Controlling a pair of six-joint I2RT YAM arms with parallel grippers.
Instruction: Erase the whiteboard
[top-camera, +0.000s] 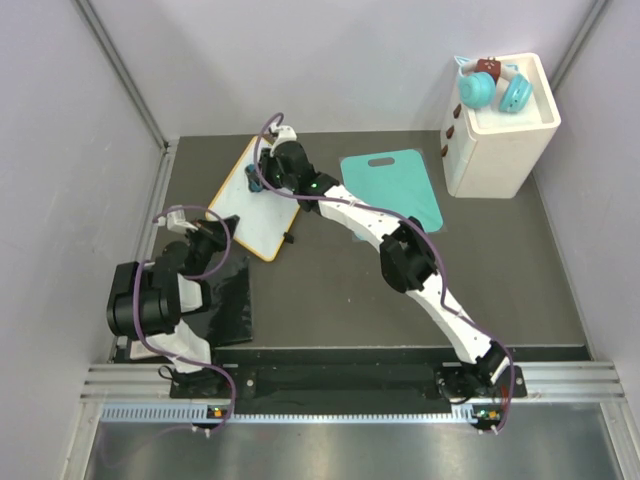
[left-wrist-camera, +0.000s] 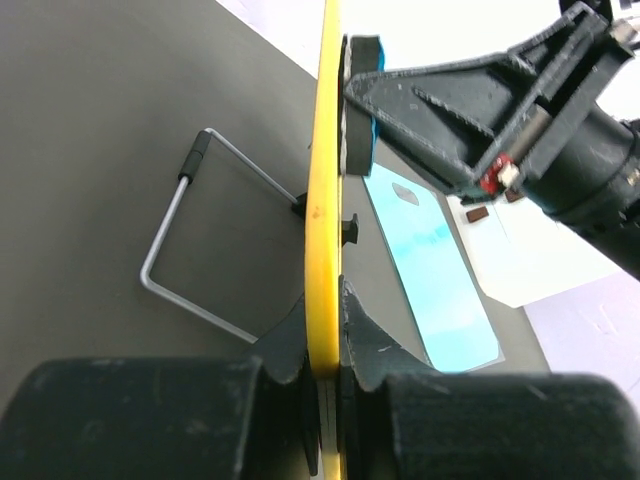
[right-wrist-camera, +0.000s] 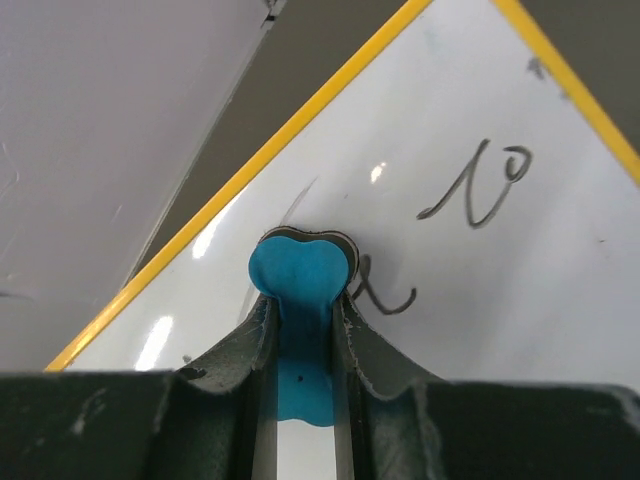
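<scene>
The whiteboard (top-camera: 245, 212), white with a yellow-orange frame, stands tilted at the back left of the dark table. My left gripper (top-camera: 213, 235) is shut on its near frame edge. The left wrist view shows that edge (left-wrist-camera: 324, 200) end-on between the jaws of the left gripper (left-wrist-camera: 325, 350). My right gripper (top-camera: 262, 182) is shut on a blue eraser (right-wrist-camera: 300, 275) and presses it against the board face (right-wrist-camera: 500, 320) beside black handwriting (right-wrist-camera: 475, 190). The eraser (left-wrist-camera: 362, 130) and the right gripper (left-wrist-camera: 480, 110) also show in the left wrist view.
A teal cutting board (top-camera: 395, 185) lies right of the whiteboard. A white box (top-camera: 500, 135) with teal headphones on top stands at the back right. A black mat (top-camera: 228, 300) lies by the left arm. The board's wire stand (left-wrist-camera: 180, 250) rests on the table behind it.
</scene>
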